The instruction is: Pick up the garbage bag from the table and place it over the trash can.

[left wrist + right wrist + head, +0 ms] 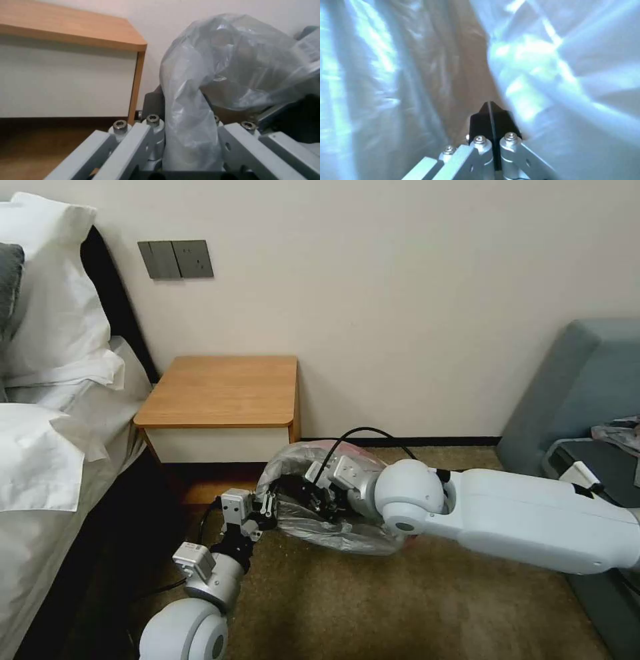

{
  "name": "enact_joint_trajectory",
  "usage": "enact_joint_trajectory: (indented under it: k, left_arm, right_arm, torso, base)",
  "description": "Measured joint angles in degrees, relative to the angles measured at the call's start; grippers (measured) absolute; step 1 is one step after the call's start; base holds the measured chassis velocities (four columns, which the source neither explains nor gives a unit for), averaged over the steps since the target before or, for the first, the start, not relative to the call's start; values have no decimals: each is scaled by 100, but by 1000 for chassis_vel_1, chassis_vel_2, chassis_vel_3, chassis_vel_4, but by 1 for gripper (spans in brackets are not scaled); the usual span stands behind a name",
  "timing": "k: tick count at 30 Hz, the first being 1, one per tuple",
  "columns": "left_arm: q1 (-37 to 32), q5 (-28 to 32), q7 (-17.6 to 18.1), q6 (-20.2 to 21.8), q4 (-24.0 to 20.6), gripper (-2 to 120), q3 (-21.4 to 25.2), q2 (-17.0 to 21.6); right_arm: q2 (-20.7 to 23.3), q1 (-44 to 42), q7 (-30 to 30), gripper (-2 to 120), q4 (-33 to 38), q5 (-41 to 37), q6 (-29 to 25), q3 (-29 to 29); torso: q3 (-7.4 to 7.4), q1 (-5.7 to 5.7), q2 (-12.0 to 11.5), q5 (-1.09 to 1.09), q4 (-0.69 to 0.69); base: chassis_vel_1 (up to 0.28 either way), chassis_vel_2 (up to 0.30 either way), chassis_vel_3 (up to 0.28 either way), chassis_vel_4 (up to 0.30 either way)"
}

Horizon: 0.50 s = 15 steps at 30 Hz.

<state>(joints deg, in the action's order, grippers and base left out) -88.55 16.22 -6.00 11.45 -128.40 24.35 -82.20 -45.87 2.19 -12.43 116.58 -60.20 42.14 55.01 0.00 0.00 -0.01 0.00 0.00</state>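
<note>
Bag (333, 530): thin crinkly translucent grey film, pinkish-red rim visible at its upper edge near the wall. Location: low centre of head view, on or just above the brown carpet (400, 607), below and right of the table (220, 390). Long axis runs approx. left-right across the frame; shape is an open-mouthed oval, opening facing up. Can not identifiable under the film.

Contents: R arm (533, 517) enters the bag from the right side; wrist and R gripper (490, 110) are inside, showing dark through the bag's open mouth in head view. R wrist view: film on all sides, black fingertips pressed flat together with no gap, nothing visibly between them.

L gripper (267, 507): at the bag's left edge, centre-left of head view, arm rising from lower left. L wrist view: a twisted fold of bag (190, 120) passes down between the grey linkage bars; fingers clamped on this fold.

Table: light-brown wood top w/ rounded corners, white drawer front, bare top. Upper-centre left of head view, against the cream wall, beside the bed (47, 447).
</note>
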Motion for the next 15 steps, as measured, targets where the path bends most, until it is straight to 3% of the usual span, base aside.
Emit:
enact_joint_trajectory:
  k: [15]
  left_arm:
    - [61, 559, 312, 74, 397, 6, 9, -55]
  right_arm:
    - [579, -1006, -497, 0, 899, -1125, -16, -1442]
  torso:
    - [0, 0, 0, 2, 1]
  base:
    - [0, 0, 0, 0]
